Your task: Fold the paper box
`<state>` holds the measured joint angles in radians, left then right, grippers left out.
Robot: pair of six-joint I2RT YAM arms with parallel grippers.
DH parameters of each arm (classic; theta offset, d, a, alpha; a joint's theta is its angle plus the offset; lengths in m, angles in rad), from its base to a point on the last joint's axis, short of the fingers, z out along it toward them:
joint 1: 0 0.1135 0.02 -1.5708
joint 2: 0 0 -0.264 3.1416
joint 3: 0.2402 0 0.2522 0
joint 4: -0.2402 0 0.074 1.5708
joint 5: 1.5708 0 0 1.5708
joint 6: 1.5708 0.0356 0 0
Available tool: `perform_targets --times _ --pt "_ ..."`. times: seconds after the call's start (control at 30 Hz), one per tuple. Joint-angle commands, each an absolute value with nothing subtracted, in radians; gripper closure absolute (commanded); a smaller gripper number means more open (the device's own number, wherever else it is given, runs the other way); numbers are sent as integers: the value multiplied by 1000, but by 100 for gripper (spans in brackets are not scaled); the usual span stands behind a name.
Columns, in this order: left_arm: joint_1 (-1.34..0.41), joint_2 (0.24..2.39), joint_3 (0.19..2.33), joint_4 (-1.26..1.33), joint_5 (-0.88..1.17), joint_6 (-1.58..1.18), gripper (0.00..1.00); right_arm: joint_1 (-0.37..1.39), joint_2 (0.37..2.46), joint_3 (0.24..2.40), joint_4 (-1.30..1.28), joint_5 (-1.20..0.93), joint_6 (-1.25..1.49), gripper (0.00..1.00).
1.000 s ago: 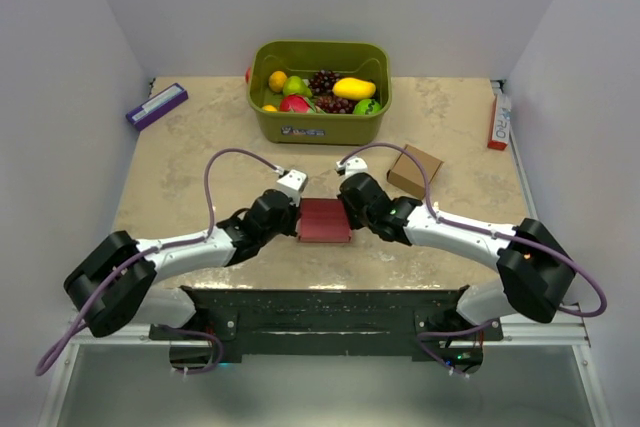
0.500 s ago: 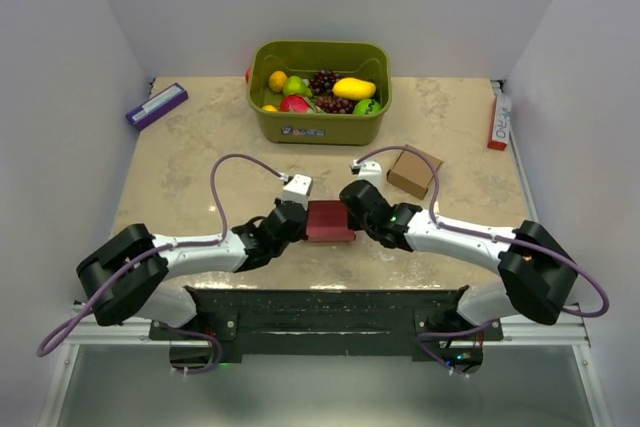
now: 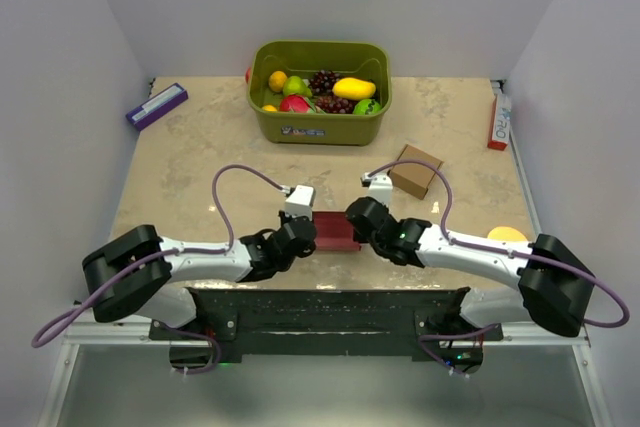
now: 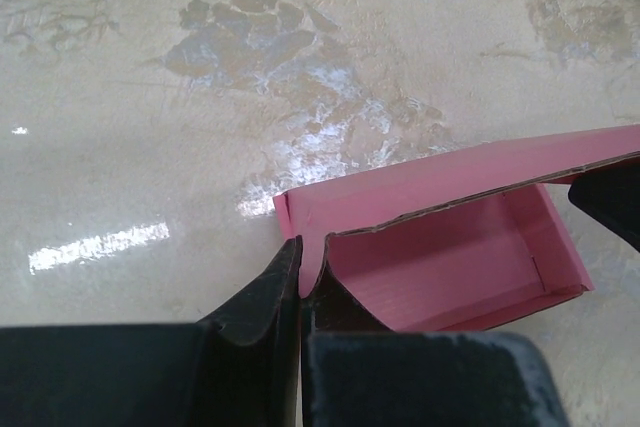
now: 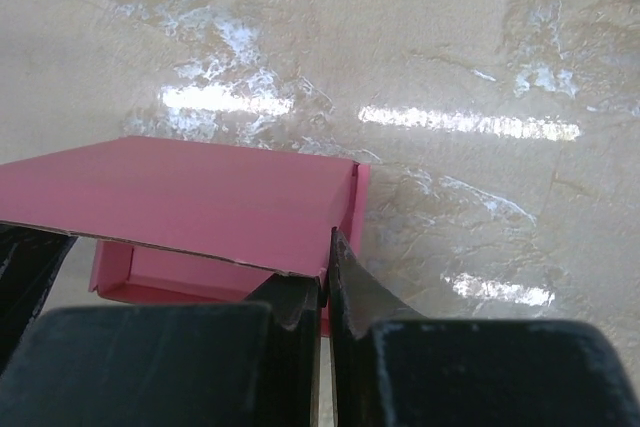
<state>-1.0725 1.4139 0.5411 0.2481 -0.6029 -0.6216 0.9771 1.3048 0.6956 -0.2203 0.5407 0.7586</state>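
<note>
The paper box is a small pink-red card box on the table near the front edge, between my two grippers. My left gripper is shut on the left front corner of the box's lid; in the left wrist view its tips pinch that corner of the lid, which hangs partly open over the hollow inside. My right gripper is shut on the right front corner of the lid; in the right wrist view the tips clamp the card at that corner of the lid of the box.
A green bin full of fruit stands at the back. A small brown cardboard box lies right of centre. A purple box sits at the back left, a red-white carton at the right edge, an orange object beside the right arm.
Both grippers have drawn the paper box toward the near edge of the table. The box looks shorter from above, its lid tipped lower.
</note>
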Motion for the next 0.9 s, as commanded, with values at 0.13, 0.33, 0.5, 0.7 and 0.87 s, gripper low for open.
perform_targets --times 0.13,0.33,0.5,0.7,0.87 --pt "-1138 1476 514 249 -569 -758 100 1023 1318 652 -258 525 864 98" --pt "-1155 1497 491 244 -577 -822 100 1046 1336 657 -273 552 879 99" --pt "-1170 1496 485 201 -618 -831 100 1052 1318 678 -311 558 887 94" --pt "-1199 1528 517 114 -713 -834 100 1068 1220 706 -408 539 876 55" --pt "-1232 1595 560 28 -798 -879 100 1069 1062 695 -508 456 856 36"
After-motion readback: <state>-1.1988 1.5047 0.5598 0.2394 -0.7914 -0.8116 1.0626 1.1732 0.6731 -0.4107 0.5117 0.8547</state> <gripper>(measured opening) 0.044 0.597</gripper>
